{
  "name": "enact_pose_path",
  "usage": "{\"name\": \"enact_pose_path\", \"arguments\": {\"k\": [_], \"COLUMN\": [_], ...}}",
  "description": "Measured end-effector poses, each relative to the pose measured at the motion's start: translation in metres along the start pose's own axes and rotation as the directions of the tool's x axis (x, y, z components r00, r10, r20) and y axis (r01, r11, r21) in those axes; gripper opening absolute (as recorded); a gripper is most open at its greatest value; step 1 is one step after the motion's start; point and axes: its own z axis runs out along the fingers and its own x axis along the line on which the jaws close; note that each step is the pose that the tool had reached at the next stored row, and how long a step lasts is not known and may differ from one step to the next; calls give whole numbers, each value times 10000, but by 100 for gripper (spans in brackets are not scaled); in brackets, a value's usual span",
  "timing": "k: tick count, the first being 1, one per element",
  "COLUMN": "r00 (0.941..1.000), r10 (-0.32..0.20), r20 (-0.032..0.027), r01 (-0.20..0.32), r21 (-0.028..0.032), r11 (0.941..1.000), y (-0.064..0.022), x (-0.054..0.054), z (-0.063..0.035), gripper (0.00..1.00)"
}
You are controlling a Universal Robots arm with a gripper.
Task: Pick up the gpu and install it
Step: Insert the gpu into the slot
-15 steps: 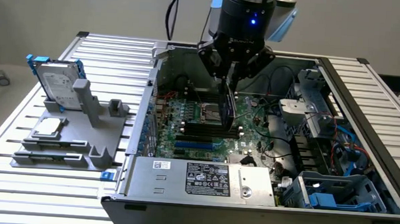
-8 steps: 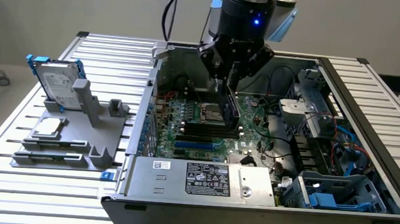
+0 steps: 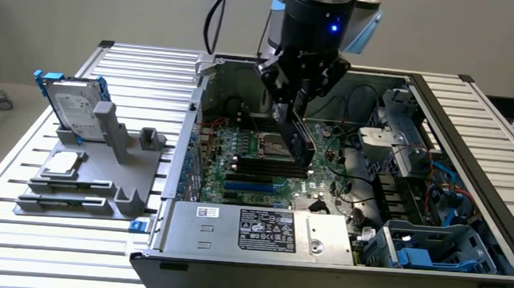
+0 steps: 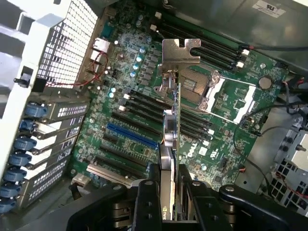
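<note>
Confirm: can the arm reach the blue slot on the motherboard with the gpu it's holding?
Likely yes. The tool holds the gpu edge-on over the motherboard, the case lies open, and nothing stands above the blue slot. The red wires lie off by the rear grille, clear of it.

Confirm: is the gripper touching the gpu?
Touching. In the wrist view the gripper has its fingers pressed against opposite faces of the gpu, which stands edge-on between them with no gap.
</note>
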Motion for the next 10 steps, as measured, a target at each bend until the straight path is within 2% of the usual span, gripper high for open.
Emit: {"name": "enact_pose_path", "arguments": {"k": [5,10], "r00": [9959,9835], "r10": [-903,-1810], "r20": [14,26], "r01": [903,1810], "r21": [29,60], "r11": [9959,9835], "y": [0,0], "x": [0,0], "z": [0,0], "gripper": [27,27]}}
